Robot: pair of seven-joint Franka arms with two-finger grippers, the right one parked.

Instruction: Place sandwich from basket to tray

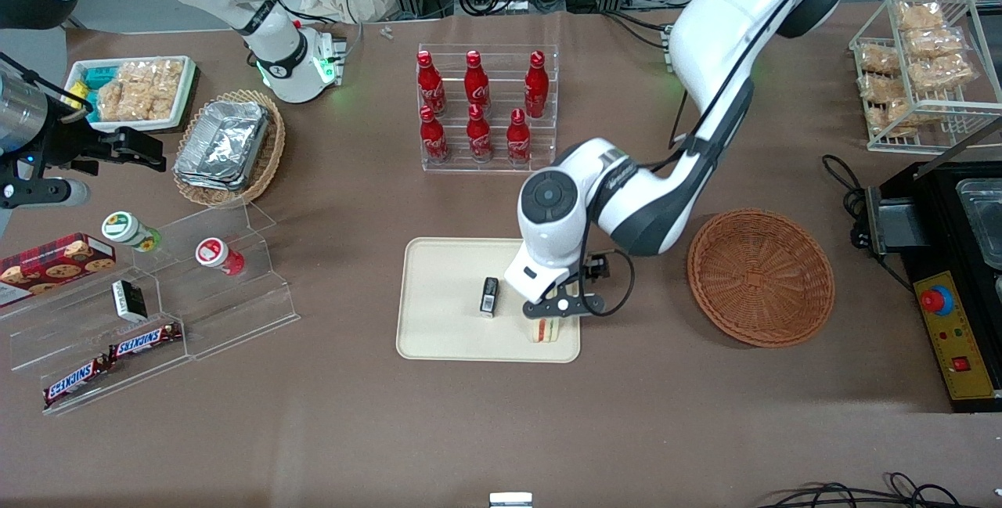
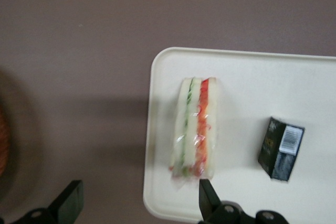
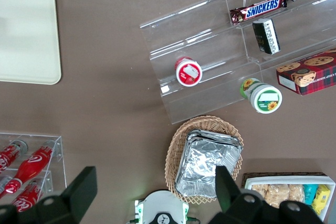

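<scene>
Sandwich [image 1: 546, 329] on tray [image 1: 446, 336], gripper [image 1: 557, 307] above

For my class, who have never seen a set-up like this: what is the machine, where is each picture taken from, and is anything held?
These are robot arms at a brown table. One picture looks at them from the front; the other two come from cameras on their wrists. The working arm's hand hangs open well above the sandwich, which lies on the cream tray beside a small black box. Nothing is held. The round brown basket beside the tray has nothing in it. Red bottles and snacks lie around.
</scene>
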